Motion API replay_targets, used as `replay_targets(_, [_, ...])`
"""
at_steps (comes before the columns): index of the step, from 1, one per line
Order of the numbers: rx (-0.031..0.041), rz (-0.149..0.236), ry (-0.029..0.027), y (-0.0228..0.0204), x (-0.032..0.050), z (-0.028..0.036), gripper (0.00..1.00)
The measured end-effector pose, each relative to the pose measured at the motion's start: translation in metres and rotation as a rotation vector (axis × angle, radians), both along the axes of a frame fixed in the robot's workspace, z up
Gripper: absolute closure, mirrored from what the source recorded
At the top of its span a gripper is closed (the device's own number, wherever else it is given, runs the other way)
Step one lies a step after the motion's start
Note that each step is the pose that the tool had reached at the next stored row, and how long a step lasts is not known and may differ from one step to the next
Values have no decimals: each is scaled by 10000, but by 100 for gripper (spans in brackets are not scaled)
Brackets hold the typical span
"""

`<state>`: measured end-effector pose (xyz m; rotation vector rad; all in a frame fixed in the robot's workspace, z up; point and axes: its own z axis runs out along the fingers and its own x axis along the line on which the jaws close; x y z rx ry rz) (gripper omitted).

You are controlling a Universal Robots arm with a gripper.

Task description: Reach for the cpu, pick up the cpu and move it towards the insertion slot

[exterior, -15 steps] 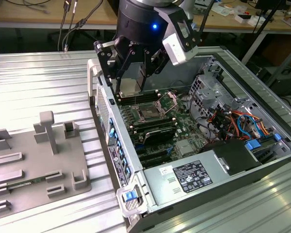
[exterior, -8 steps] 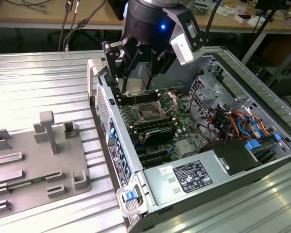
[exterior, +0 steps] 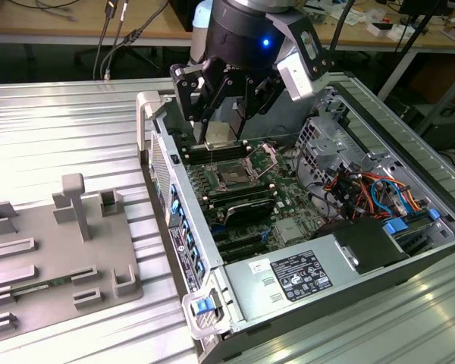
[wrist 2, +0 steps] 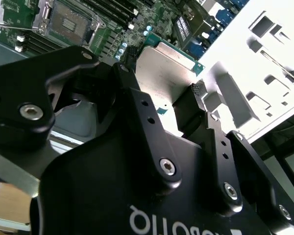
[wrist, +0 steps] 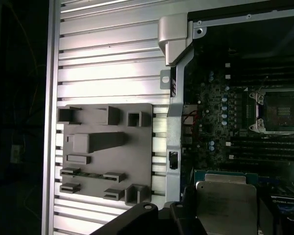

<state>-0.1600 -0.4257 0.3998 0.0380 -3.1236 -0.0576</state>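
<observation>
Grip: your gripper [exterior: 216,125] is closed on the cpu [exterior: 217,136], held above the board.
Risk: you could drop it; the hold looks thin, short of the insertion slot [exterior: 233,176].

There was one cpu [exterior: 216,137], one insertion slot [exterior: 234,177], one gripper [exterior: 222,125], one grey plastic tray [exterior: 53,250] and one open computer case [exterior: 409,258].

The arm's wrist is a round, glossy black housing [exterior: 243,34] with a small glowing blue light and a white camera block bolted beside it. The black metal end effector [exterior: 218,114] has angular linkage bars, silver hex screws [wrist 2: 167,167] and white lettering.
</observation>
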Motion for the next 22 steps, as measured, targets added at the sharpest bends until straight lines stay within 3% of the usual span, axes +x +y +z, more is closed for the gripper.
replay_targets(16, [0,1,0,46,237,-6,45])
replay_targets(22, [0,0,-1,46,254,-6,45])
